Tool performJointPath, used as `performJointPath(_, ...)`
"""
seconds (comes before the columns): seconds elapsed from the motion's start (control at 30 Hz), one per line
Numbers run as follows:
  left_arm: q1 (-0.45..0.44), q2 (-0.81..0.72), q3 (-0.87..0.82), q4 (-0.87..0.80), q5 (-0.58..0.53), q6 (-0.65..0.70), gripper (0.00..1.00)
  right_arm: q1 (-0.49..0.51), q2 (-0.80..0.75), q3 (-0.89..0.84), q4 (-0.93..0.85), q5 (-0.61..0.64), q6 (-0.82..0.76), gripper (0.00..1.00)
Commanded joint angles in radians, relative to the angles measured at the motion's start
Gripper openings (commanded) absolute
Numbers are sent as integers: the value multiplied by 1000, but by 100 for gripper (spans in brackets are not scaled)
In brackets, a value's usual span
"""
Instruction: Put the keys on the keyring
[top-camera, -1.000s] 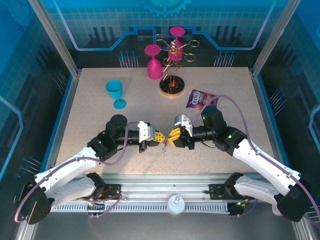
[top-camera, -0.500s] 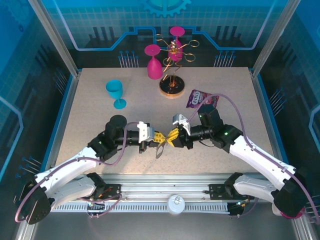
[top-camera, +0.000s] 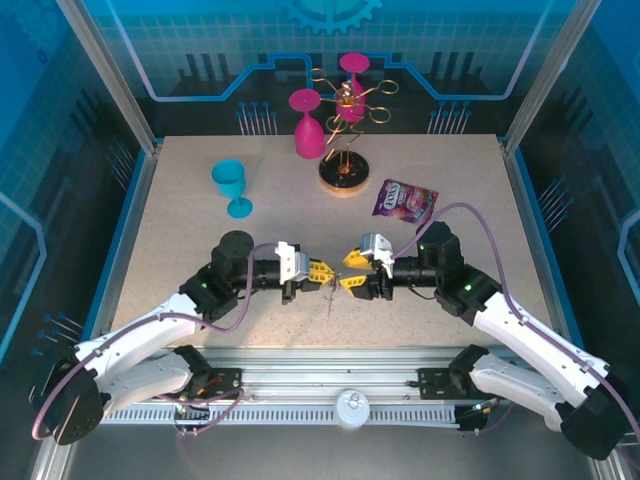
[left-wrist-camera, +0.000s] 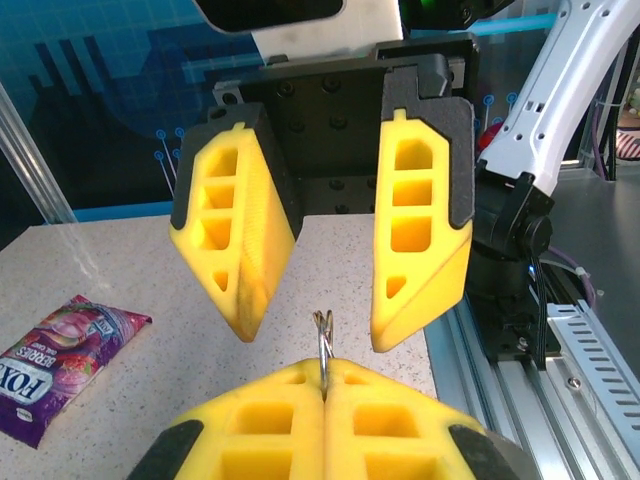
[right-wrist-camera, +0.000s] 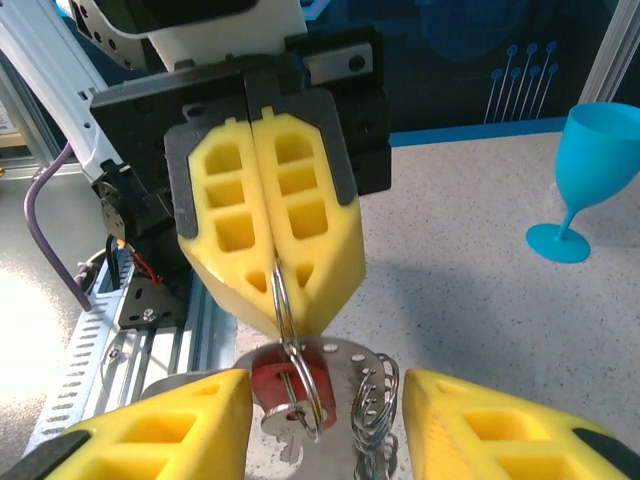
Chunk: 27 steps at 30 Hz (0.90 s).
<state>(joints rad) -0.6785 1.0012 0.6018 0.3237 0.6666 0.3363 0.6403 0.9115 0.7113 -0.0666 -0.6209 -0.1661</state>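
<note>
the speckled worktop (top-camera: 180, 200) carries the two arms at its near edge. they reach inward until their claws meet nose to nose just above the middle of the near half.

the left claw (top-camera: 322, 272) is pressed together. in both wrist views its yellow fingers (right-wrist-camera: 265, 225) pinch the top of a thin silver loop of the keyring (right-wrist-camera: 285, 330). the right claw (top-camera: 350, 271) stands spread, with a clear gap between its fingers (left-wrist-camera: 420, 240), and it seems to grip nothing.

the keyring hangs straight down from the left claw's tips, with its long axis vertical. from above it shows as a thin line dropping toward the worktop between the two claws. its short string of small silver rings (right-wrist-camera: 372, 405) dangles at the lower end.

the keys (right-wrist-camera: 272, 383), a small red tag with a bit of silver metal under it, hang beside that string. a wire loop crosses the tag, so it looks threaded on, though i cannot tell whether it sits fully on the ring.

the bunch lies dead ahead of the right claw, low in the gap between its fingers and nearer its left finger. the left arm holds it. any regrasp by the right claw would mean closing across that vertical axis, below the left claw's pinch.
</note>
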Motion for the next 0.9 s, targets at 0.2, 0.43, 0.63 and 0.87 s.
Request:
performJointPath(0.2, -5, 11, -14, 64, 10, -29, 0, 20, 22, -13, 103, -17, -38, 34)
performJointPath(0.43, -6, 15, -8, 71, 14, -32, 0, 35, 50, -3, 103, -14, -62, 28)
performJointPath(0.63, -5, 22, -2, 50, 12, -29, 0, 41, 73, 16, 118, -22, -69, 0)
performJointPath(0.87, -5, 14, 37, -99, -100, -2, 26, 48, 88, 106, -111, 58, -168, 0)
